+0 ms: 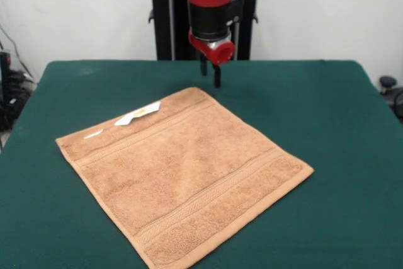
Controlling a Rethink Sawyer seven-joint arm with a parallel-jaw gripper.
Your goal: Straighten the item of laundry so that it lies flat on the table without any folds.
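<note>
Orange-tan terry towel (182, 171) lies spread flat on the dark green felt counter (327, 130).

The square towel sits turned like a diamond near the counter's middle, one corner reaching the near edge, with its white tag (137, 114) on the far-left side. The red and black arm's gripper (210, 72) hangs just above the towel's far corner; its jaws are spread.

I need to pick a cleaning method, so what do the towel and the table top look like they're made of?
The towel looks like terry cloth, probably cotton: nubby matte orange-tan pile with flatter woven bands near two edges. Its white tag looks like thin printed fabric or paper; which one is unclear. The table top looks like dark green felt: matte, glare-free, slightly fuzzy.
</note>
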